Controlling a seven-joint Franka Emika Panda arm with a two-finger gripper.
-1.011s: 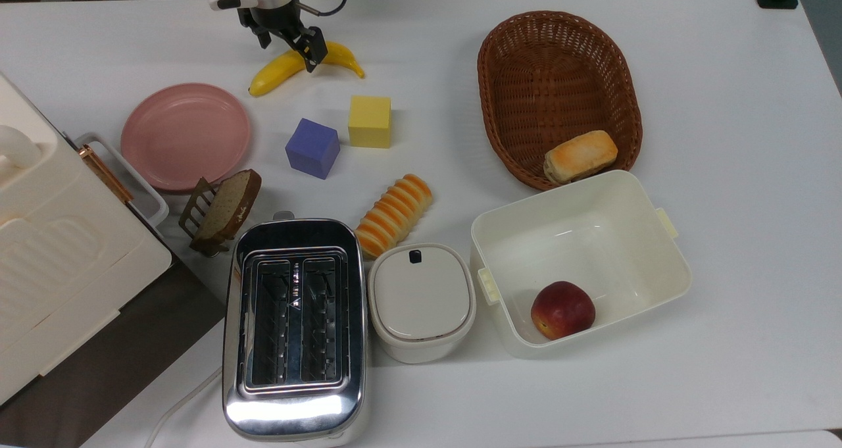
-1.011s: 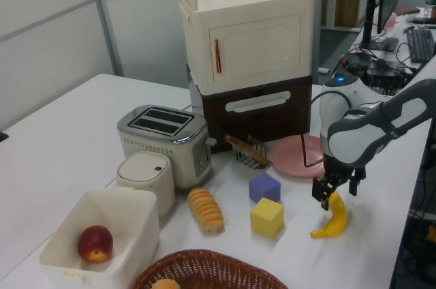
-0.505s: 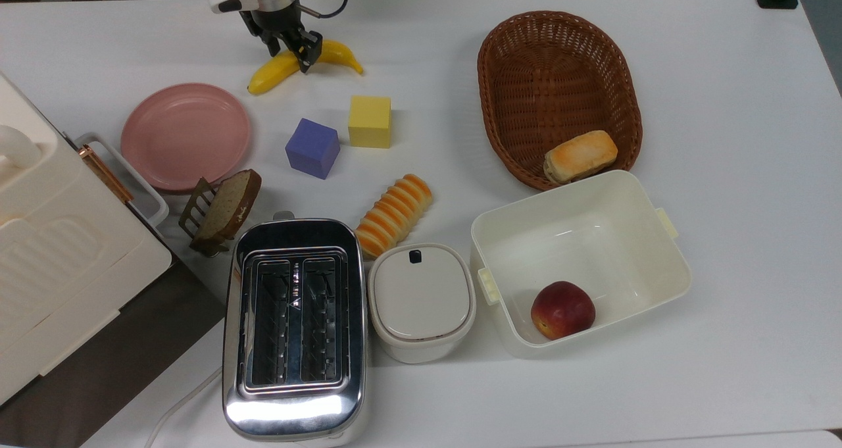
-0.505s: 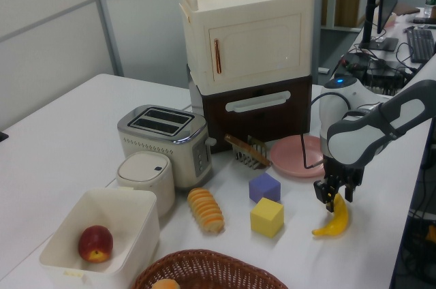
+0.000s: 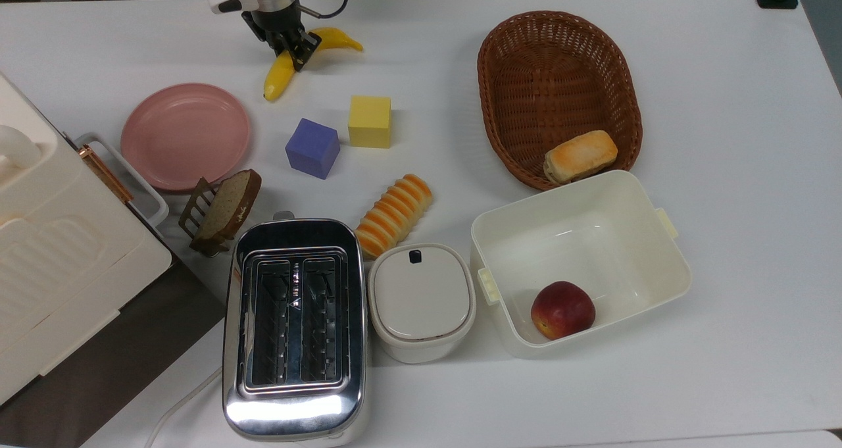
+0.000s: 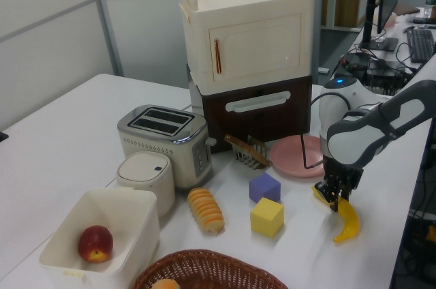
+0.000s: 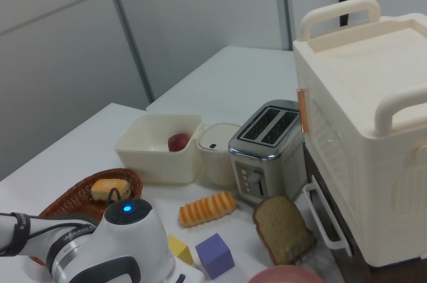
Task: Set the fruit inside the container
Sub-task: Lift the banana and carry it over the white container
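Observation:
The fruit, a yellow banana [image 5: 279,79] [image 6: 347,221], lies at the far edge of the table, beyond the pink plate [image 5: 185,135]. My gripper [image 5: 296,48] [image 6: 334,198] is down on the banana's middle, with its black fingers shut on it. The banana's two ends stick out on either side of the fingers. The container, a cream-white tub [image 5: 672,264] [image 6: 139,200] [image 7: 143,153], stands near the front at the top view's right. A red apple [image 5: 562,310] [image 6: 95,242] lies inside it.
Between the banana and the tub stand a yellow cube [image 5: 370,121], a purple cube [image 5: 312,147] and a striped bread [image 5: 395,214]. A wicker basket [image 5: 559,73] holds a roll [image 5: 580,155]. A toaster [image 5: 293,326], a lidded white box [image 5: 421,300] and a cabinet [image 5: 59,250] stand in front and to the left.
The fingers have closed from a wide straddle onto the banana. The banana has swung round, its left end now pointing toward the plate in the top view.

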